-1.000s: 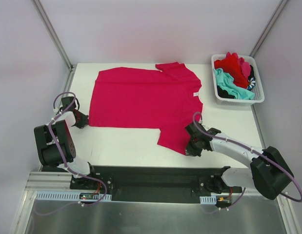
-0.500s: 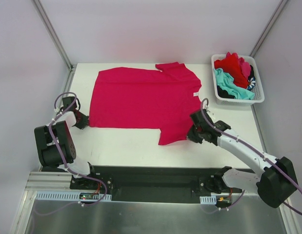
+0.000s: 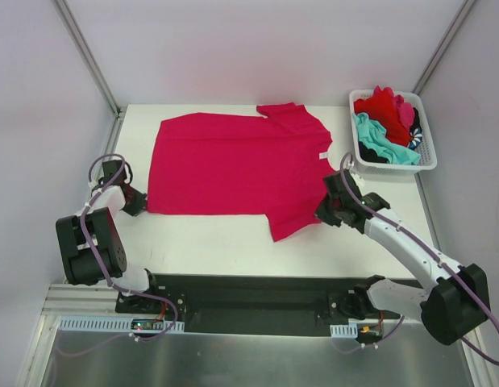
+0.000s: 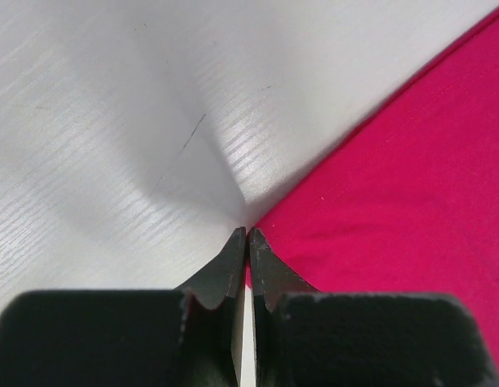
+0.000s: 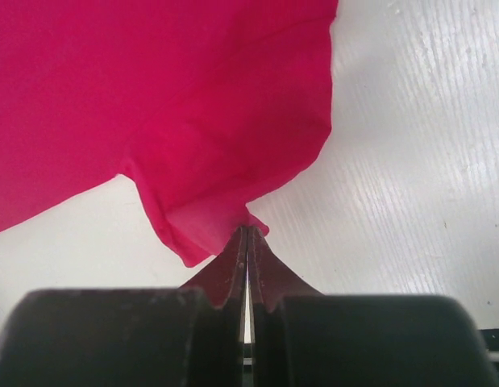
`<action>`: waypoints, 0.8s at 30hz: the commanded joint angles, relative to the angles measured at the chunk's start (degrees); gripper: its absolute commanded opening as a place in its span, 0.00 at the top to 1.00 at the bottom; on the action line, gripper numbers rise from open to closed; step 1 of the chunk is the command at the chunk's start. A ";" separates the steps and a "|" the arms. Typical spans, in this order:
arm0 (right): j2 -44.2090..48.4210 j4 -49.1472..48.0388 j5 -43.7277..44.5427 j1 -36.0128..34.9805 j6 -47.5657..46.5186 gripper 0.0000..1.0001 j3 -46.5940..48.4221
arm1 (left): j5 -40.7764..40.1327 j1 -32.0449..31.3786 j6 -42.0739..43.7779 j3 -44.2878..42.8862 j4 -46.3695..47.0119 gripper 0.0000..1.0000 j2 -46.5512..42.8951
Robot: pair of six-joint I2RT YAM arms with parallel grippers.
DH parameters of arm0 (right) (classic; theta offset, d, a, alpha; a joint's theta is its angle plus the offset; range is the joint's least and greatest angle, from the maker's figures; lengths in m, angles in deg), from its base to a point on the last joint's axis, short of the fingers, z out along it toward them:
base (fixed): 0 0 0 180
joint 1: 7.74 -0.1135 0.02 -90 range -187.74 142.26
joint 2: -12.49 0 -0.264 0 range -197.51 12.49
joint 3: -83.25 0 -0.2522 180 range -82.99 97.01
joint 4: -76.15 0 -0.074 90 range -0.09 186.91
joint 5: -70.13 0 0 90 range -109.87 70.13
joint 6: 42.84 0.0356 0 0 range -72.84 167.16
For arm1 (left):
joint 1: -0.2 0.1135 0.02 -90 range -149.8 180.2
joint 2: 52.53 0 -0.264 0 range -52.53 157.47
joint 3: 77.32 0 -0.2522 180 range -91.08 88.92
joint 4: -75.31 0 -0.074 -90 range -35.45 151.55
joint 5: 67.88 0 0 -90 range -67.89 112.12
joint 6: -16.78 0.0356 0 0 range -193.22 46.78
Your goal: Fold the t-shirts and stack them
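Note:
A large magenta-pink t-shirt (image 3: 233, 165) lies spread flat across the white table. My left gripper (image 3: 141, 201) sits low at the shirt's near-left corner, its jaws shut with a sliver of the pink hem (image 4: 346, 218) pinched between the tips (image 4: 247, 232). My right gripper (image 3: 323, 214) is at the shirt's near-right side, shut on a bunched fold of its sleeve (image 5: 209, 218) at the tips (image 5: 247, 230), which lifts the cloth off the table. More t-shirts, red (image 3: 384, 106) and teal (image 3: 376, 139) over a dark one, lie heaped in the basket.
A white slotted basket (image 3: 386, 168) stands at the far right of the table, close behind my right arm. Bare table (image 3: 209, 238) runs between the shirt's near edge and the black base rail. Frame posts rise at both far corners.
My right gripper has carried the pinched sleeve away from the near edge and to the right, which pulls that flap of the shirt shorter. The left gripper has stayed at its corner.

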 commanded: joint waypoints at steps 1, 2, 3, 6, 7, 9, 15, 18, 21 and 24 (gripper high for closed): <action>0.77 -1.37 0.60 0.51 -2.12 1.00 2.48 | -0.76 -1.06 -0.78 -0.91 -2.14 1.00 -2.37; 0.76 -1.55 0.51 0.69 -2.12 1.00 2.48 | -0.85 -1.41 -0.78 -0.91 -2.23 1.00 -2.55; 0.76 -1.72 0.42 0.69 -1.94 1.00 2.39 | -1.11 -1.59 -0.78 -0.91 -2.23 1.00 -2.64; 1.11 -2.07 -0.11 0.60 -1.94 0.99 2.04 | -1.29 -2.11 -0.78 -0.73 -2.40 1.00 -3.08; 1.29 -1.99 -0.11 0.69 -1.85 1.00 1.86 | -1.29 -2.12 -0.78 -0.64 -2.31 1.00 -3.16; 1.99 -1.99 0.15 0.60 -1.76 1.00 1.60 | -1.29 -2.38 -0.69 -0.47 -2.40 1.00 -3.34; 3.14 -1.90 1.64 1.21 -2.11 1.00 1.51 | -2.78 -2.29 -0.69 -1.34 -3.63 1.00 -4.40; 2.53 -1.90 1.56 2.53 -3.60 1.00 3.17 | -3.31 -2.29 -0.25 -3.44 -4.86 1.00 -4.05; 1.65 -1.81 1.65 4.55 -5.88 1.00 6.16 | -3.22 -2.38 0.19 -6.08 -6.00 1.00 -3.25; 0.50 -1.99 1.73 7.01 -8.61 1.00 9.93 | -3.40 -2.29 0.54 -8.37 -6.53 1.00 -2.99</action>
